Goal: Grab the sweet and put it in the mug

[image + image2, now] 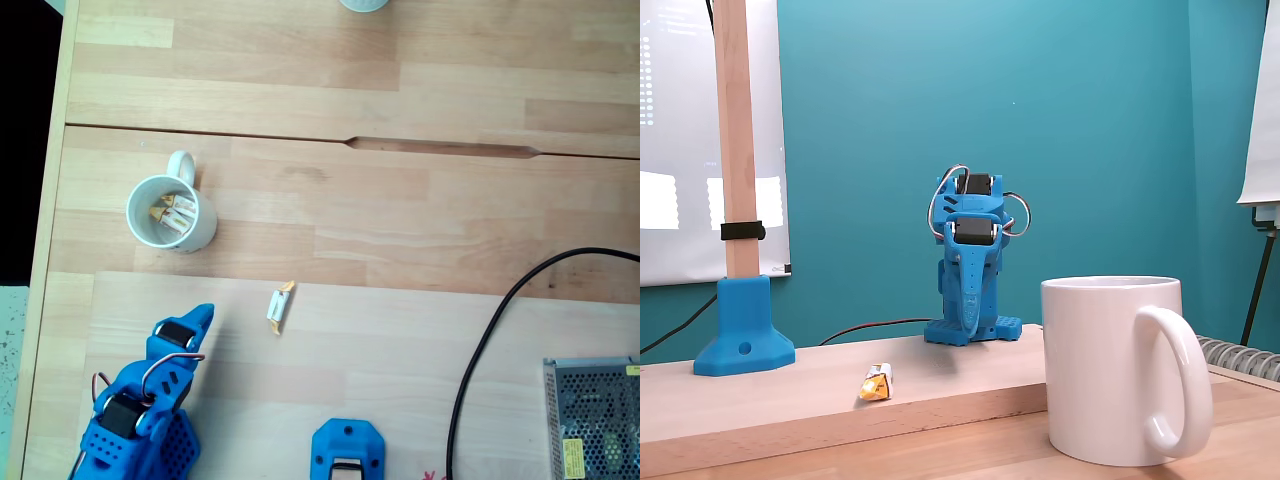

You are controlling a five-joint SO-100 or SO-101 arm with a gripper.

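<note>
The wooden table (420, 200) is light and bare around the white mug (170, 213), with a teal wall (1090, 120) behind it in a fixed view. The blue gripper (196, 318) hangs just below the mug in the view from above, and its fingers are closed. The small sweet (279, 306) lies flat on the table, below and to the right of the mug, so I think the gripper should open wide, come straight down over its middle, and squeeze across its thin side.
</note>
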